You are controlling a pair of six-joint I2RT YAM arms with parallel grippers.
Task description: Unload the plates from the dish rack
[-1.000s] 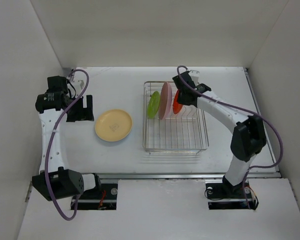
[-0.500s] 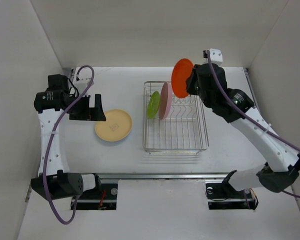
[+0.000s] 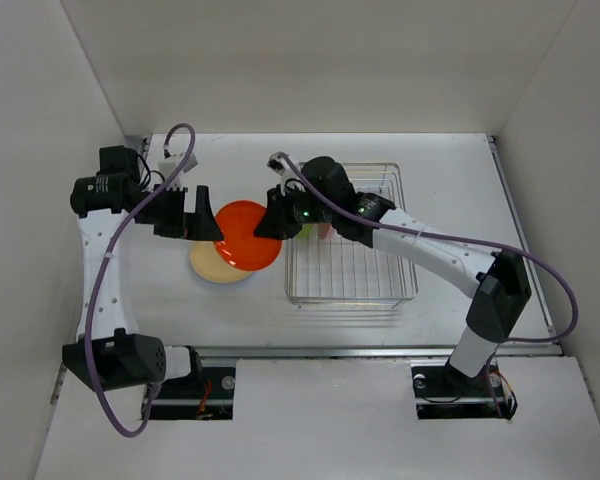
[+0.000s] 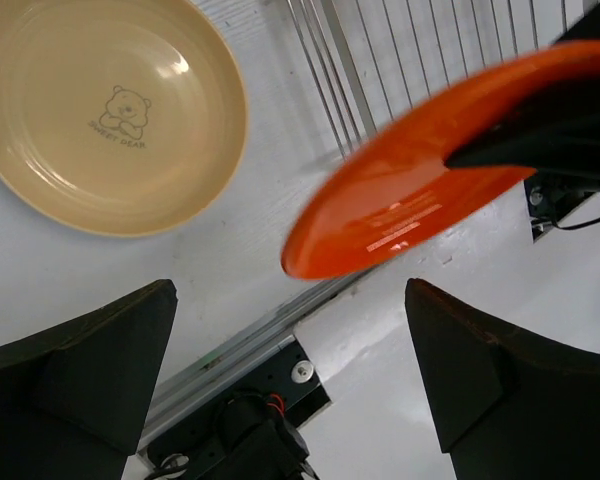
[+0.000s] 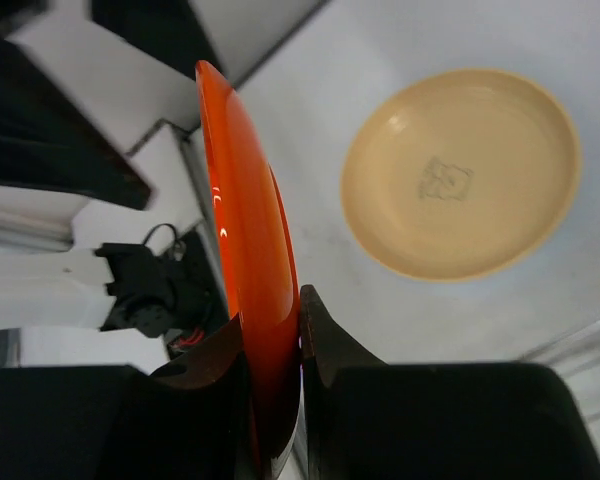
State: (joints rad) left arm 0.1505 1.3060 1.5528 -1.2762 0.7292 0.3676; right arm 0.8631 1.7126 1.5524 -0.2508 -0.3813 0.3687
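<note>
My right gripper [image 3: 271, 221] is shut on the rim of an orange plate [image 3: 244, 236] and holds it tilted in the air, left of the dish rack [image 3: 352, 272] and partly over a cream plate [image 3: 210, 268] lying flat on the table. In the right wrist view the fingers [image 5: 325, 340] pinch the orange plate [image 5: 242, 190] edge-on above the cream plate [image 5: 460, 170]. My left gripper [image 3: 188, 220] is open and empty just left of the orange plate [image 4: 420, 190]. A green plate [image 3: 302, 231] and a pink plate [image 3: 323, 231] in the rack are mostly hidden by my right arm.
The silver wire rack's bars [image 4: 380, 50] show behind the orange plate in the left wrist view, with the cream plate [image 4: 100, 110] at upper left. White walls enclose the table on three sides. The metal rail [image 3: 380, 351] runs along the near edge.
My right arm has lifted the orange plate out of the rack and swung it left, over the cream plate. My left gripper has moved right toward it.
</note>
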